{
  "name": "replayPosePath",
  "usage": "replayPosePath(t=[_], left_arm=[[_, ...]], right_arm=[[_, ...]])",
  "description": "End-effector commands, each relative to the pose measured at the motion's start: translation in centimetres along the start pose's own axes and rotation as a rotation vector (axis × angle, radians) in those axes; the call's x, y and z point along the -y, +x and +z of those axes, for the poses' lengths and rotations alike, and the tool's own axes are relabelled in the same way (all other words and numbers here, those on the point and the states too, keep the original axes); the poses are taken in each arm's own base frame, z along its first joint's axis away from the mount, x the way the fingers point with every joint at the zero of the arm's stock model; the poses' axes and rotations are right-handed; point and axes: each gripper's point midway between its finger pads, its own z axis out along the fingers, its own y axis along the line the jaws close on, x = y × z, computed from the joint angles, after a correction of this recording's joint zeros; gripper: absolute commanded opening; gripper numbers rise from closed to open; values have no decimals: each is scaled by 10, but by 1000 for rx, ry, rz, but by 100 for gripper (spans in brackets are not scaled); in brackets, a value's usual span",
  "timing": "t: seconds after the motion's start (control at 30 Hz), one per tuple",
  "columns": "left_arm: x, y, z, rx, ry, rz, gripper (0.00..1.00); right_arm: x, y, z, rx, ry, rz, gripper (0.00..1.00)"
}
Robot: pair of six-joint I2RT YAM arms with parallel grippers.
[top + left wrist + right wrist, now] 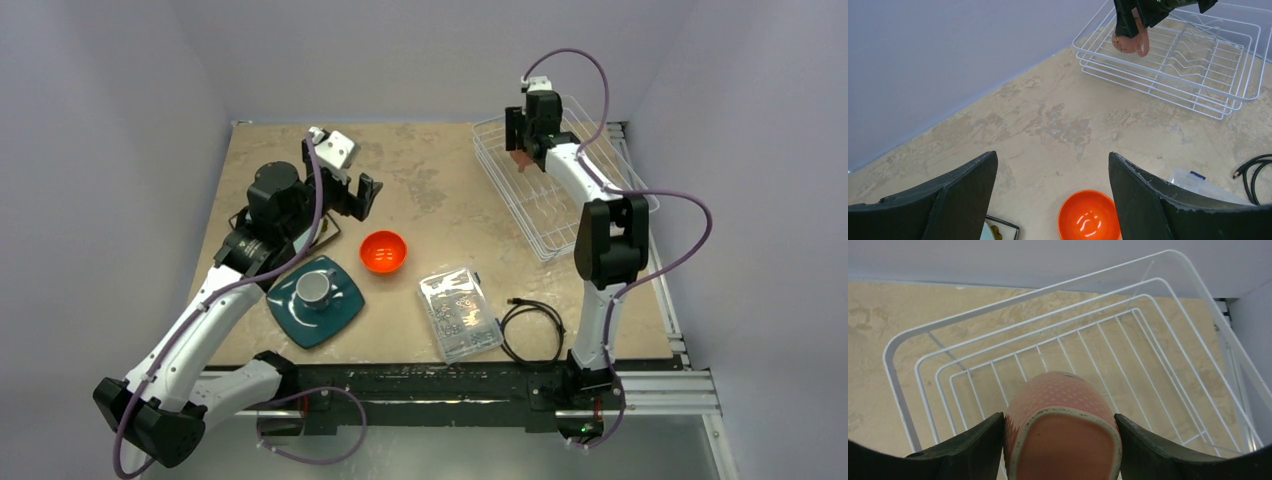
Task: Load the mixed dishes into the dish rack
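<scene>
R arm stretched to the far right of the beige mottled table [440, 180]. Right gripper [520, 148] clenched on the pink cup [1063, 425] - one black finger [973, 450] pressed to each side, cup's open mouth facing the wrist cam. Cup hangs over the far-left corner of the white wire dish rack [530, 210]. Can't make out whether its base touches the bars, prob. just clear of them. Nothing else seen in the rack.

L arm bent over the left half of the table. Left gripper [1052, 165] released, jaws spread wide, nothing held between them. It hovers above and just behind the orange bowl [384, 251], not touching.

Orange bowl upright, approx. mid-table. Left of it, near the front edge, the dark teal square plate [335, 318] lies flat with the small grey mug [316, 287] standing upright on it. Corner of a square-cornered plate [1000, 227] shows under the L arm - mostly hidden.

Right of the bowl: clear plastic box of small parts [460, 312], flat on the table. Just beside that, by the R arm base, a coiled black cable [532, 330].
</scene>
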Motion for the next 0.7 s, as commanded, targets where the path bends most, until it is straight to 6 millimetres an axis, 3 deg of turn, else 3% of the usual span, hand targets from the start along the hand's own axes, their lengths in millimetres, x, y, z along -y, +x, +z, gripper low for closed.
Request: replayPosePath(t=[0.0, 0.13, 0.67], left_arm=[[-3, -31, 2, 83, 26, -37, 79], [-3, -29, 7, 75, 52, -73, 77], [-10, -24, 13, 51, 60, -122, 74]], right_arm=[[-8, -61, -8, 182, -143, -2, 0], [-17, -52, 8, 160, -220, -65, 0], [-53, -42, 28, 188, -388, -40, 0]])
